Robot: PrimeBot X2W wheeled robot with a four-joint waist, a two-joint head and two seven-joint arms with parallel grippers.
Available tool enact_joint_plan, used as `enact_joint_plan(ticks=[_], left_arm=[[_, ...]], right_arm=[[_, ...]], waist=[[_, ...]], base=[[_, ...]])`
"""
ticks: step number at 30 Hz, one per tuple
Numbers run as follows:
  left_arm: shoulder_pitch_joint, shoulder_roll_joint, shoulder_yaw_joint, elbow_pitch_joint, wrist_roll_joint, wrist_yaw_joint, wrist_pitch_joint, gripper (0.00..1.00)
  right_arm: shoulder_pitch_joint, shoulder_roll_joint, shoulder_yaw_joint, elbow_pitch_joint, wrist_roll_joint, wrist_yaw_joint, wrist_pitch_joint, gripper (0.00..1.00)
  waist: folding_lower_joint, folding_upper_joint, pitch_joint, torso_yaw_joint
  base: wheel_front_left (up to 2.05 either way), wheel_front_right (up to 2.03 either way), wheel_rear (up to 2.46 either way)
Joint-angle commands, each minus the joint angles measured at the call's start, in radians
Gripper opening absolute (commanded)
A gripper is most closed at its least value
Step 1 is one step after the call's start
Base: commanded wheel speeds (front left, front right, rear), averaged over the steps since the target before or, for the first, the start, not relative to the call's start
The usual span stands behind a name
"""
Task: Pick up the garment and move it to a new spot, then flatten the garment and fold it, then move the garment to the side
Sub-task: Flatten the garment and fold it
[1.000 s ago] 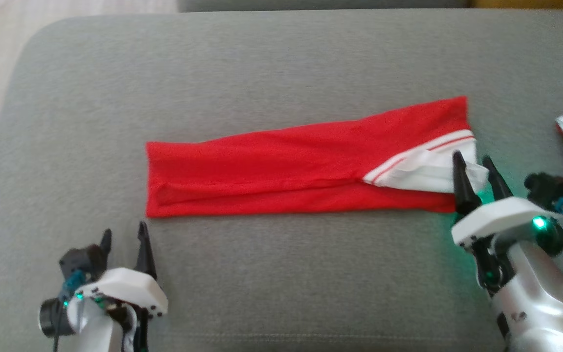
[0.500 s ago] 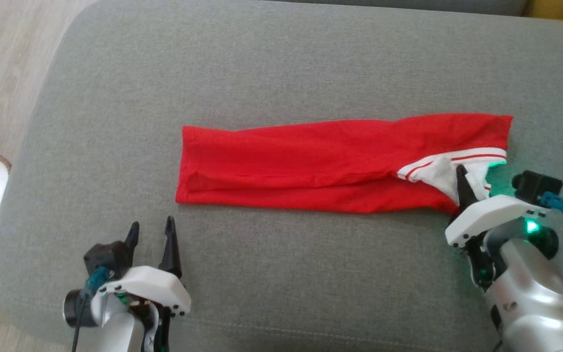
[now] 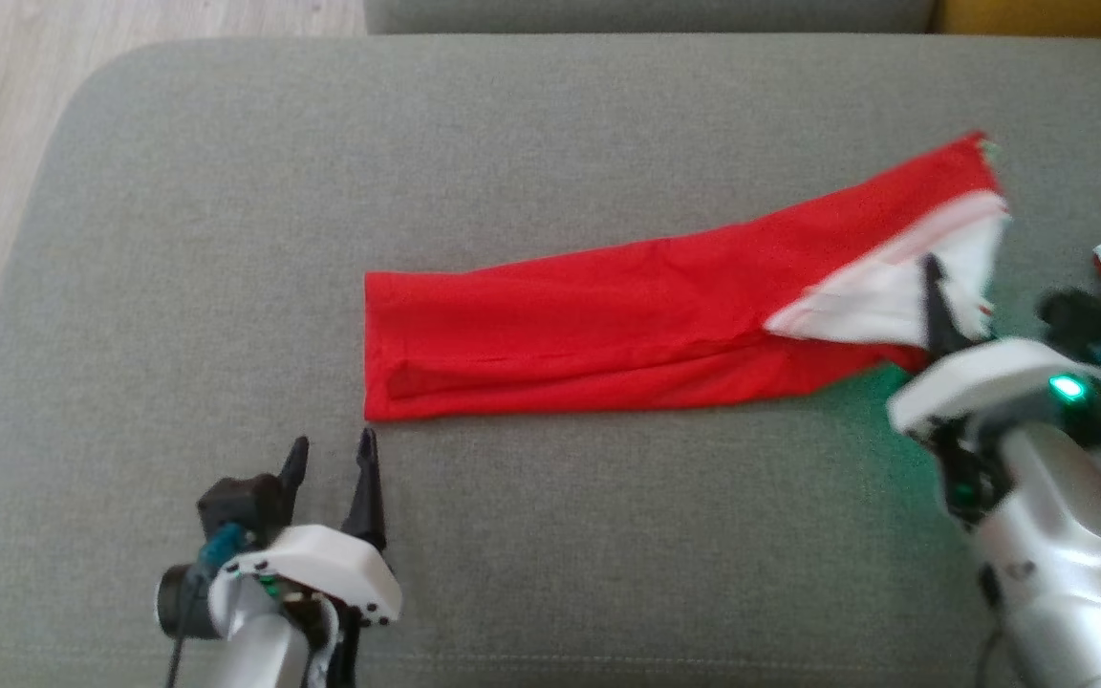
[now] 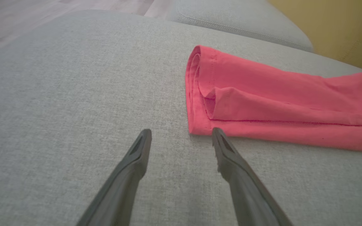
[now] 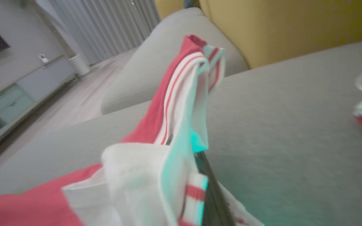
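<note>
Left gripper spread and empty at the lower left; right gripper closed at the right.
In the head view the left arm's silver forearm rises from the bottom edge to a white wrist housing, and its two dark fingers point up the view, well parted with nothing between them; the left wrist view shows the same wide gap. The right forearm slants in from the lower right corner, with a green light glowing on its wrist. Its fingers are drawn together into one dark spike, pinching the white-trimmed end of the garment.
</note>
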Motion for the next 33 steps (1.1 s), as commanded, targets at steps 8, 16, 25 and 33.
enact_joint_plan(ticks=[8,16,25,33], left_arm=[[-0.022,0.01,-0.046,-0.02,-0.023,0.016,-0.012,1.0],[-0.023,0.01,-0.097,-0.035,-0.005,0.011,-0.012,1.0],[-0.031,0.01,-0.121,-0.045,-0.018,0.021,-0.012,1.0],[-0.046,0.01,-0.045,-0.066,0.02,0.035,-0.012,1.0]], right_arm=[[-0.033,0.052,0.265,-0.27,0.06,0.007,0.095,0.0],[-0.047,0.105,0.355,-0.265,0.07,0.007,0.147,0.0],[-0.11,0.163,0.381,-0.124,0.091,0.007,0.069,1.0],[-0.11,0.164,0.316,-0.083,0.095,0.007,-0.028,1.0]], waist=[[0.0,0.0,-0.028,0.086],[0.0,0.0,-0.022,0.239],[0.0,0.0,-0.014,0.333],[0.0,0.0,-0.042,0.228]], base=[[0.0,0.0,0.0],[0.0,0.0,0.0],[0.0,0.0,0.0],[0.0,0.0,0.0]])
